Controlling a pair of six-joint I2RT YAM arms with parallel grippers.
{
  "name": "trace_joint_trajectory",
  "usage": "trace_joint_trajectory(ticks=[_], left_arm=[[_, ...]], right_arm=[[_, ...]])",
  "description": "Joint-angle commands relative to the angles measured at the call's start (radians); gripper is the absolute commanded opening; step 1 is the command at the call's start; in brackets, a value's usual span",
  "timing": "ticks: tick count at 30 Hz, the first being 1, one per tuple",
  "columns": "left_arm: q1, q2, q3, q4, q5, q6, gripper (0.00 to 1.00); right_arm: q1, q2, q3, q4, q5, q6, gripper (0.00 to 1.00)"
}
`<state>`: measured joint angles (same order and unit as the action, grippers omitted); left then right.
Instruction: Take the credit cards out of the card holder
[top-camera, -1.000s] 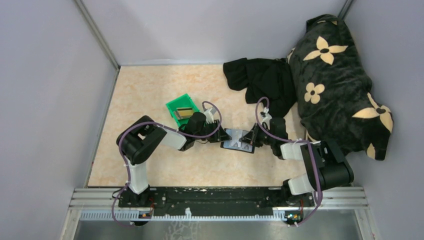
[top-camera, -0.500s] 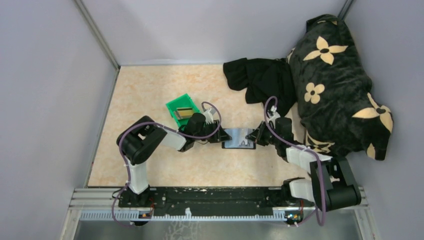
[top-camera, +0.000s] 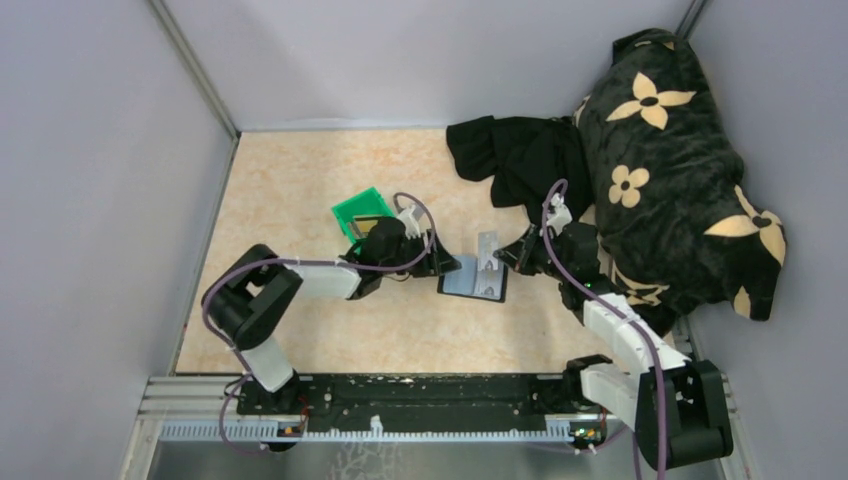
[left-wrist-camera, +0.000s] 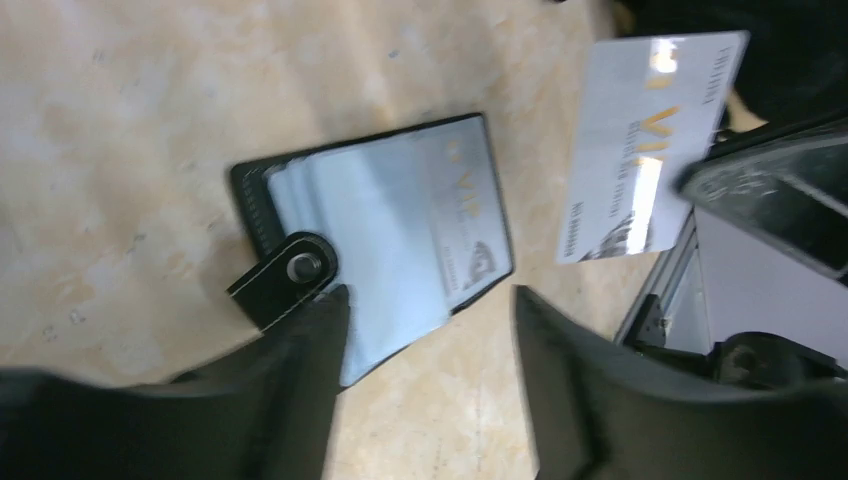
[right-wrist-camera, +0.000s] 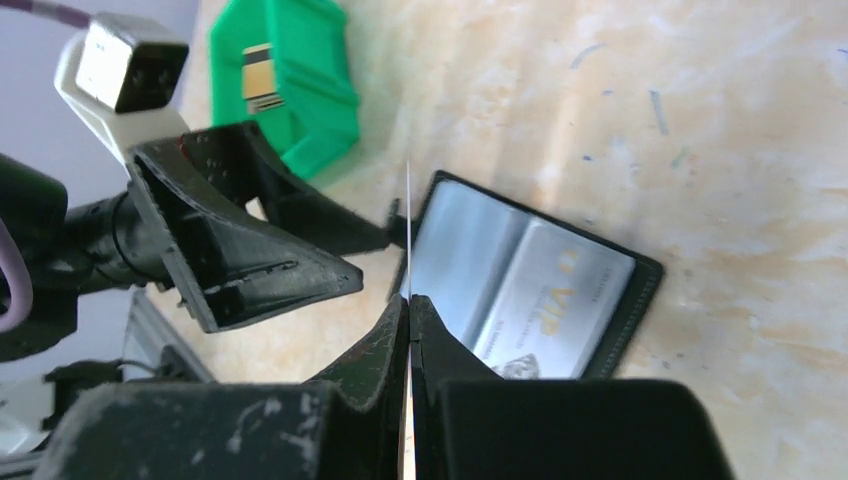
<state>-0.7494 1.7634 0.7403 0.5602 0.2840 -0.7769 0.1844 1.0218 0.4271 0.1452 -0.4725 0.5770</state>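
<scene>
The black card holder (top-camera: 472, 282) lies open on the table, its grey-blue inner faces up, with a pale VIP card (right-wrist-camera: 550, 305) still in its pocket. My right gripper (top-camera: 505, 258) is shut on a pale grey-white credit card (top-camera: 487, 250) and holds it above the holder's far edge; the card is edge-on in the right wrist view (right-wrist-camera: 408, 225) and face-on in the left wrist view (left-wrist-camera: 645, 140). My left gripper (top-camera: 445, 265) is open, one finger (left-wrist-camera: 300, 370) over the holder's (left-wrist-camera: 380, 230) near edge beside its tab (left-wrist-camera: 285, 280). A gold-brown card (top-camera: 368, 226) lies in the green bin.
The green bin (top-camera: 360, 213) stands just behind my left gripper. A crumpled black cloth (top-camera: 525, 160) lies at the back right. A large black cushion with cream flowers (top-camera: 680, 170) fills the right side. Grey walls close in the table.
My right gripper has pulled the pale card out of the holder and lifted it back and to the right. The left arm has risen slightly at the holder, and its gripper has opened.
</scene>
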Motion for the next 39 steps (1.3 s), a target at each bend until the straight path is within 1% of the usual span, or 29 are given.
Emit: trace_joint_trajectory(ticks=[1,4,5,7,9,11,13,15,16,19,20,22,26,30,32,37,39], left_arm=[[0.004,-0.135,0.067,-0.048,-0.032,0.067,0.74],[0.019,-0.198,0.044,0.069,0.024,0.077,0.97],[0.031,-0.210,0.024,0.137,0.053,0.054,0.99],[0.057,-0.220,-0.019,0.279,0.097,-0.031,0.99],[0.072,-0.209,-0.020,0.343,0.153,-0.050,0.99],[0.072,-0.199,0.000,0.315,0.182,-0.027,0.99],[0.071,-0.188,0.003,0.329,0.213,-0.026,0.99],[0.071,-0.184,-0.001,0.324,0.202,-0.024,0.99],[0.071,-0.178,0.000,0.320,0.206,-0.026,0.99],[0.071,-0.165,-0.005,0.364,0.231,-0.044,0.91],[0.071,-0.159,-0.011,0.397,0.248,-0.056,0.87],[0.073,-0.142,-0.026,0.513,0.292,-0.073,0.84],[0.103,-0.129,-0.020,0.619,0.439,-0.073,0.85],[0.132,-0.087,0.005,0.748,0.623,-0.147,0.78],[0.135,-0.049,0.020,0.824,0.679,-0.201,0.75],[0.138,0.020,0.033,0.974,0.719,-0.324,0.72],[0.139,0.020,0.036,0.971,0.721,-0.324,0.70]], right_arm=[[-0.018,-0.048,0.048,0.130,-0.155,0.056,0.00],[-0.024,-0.048,0.041,0.257,-0.246,0.144,0.00],[-0.023,-0.048,0.039,0.300,-0.266,0.174,0.00],[-0.024,-0.049,0.034,0.370,-0.295,0.229,0.00],[-0.023,-0.050,0.034,0.416,-0.319,0.261,0.00],[-0.024,-0.055,0.037,0.424,-0.324,0.271,0.00],[-0.024,-0.064,0.035,0.434,-0.331,0.281,0.00],[-0.023,-0.075,0.030,0.462,-0.346,0.301,0.00],[-0.023,-0.078,0.030,0.469,-0.350,0.310,0.00],[-0.023,-0.080,0.026,0.484,-0.366,0.323,0.00],[-0.024,-0.078,0.024,0.497,-0.376,0.335,0.00],[-0.024,-0.063,0.026,0.516,-0.416,0.349,0.00],[-0.023,-0.052,0.028,0.529,-0.503,0.352,0.00],[-0.024,-0.077,0.024,0.520,-0.552,0.354,0.00],[-0.024,-0.080,0.031,0.508,-0.569,0.351,0.00],[-0.022,-0.067,0.042,0.465,-0.589,0.332,0.00],[-0.021,-0.070,0.037,0.467,-0.589,0.330,0.00]])
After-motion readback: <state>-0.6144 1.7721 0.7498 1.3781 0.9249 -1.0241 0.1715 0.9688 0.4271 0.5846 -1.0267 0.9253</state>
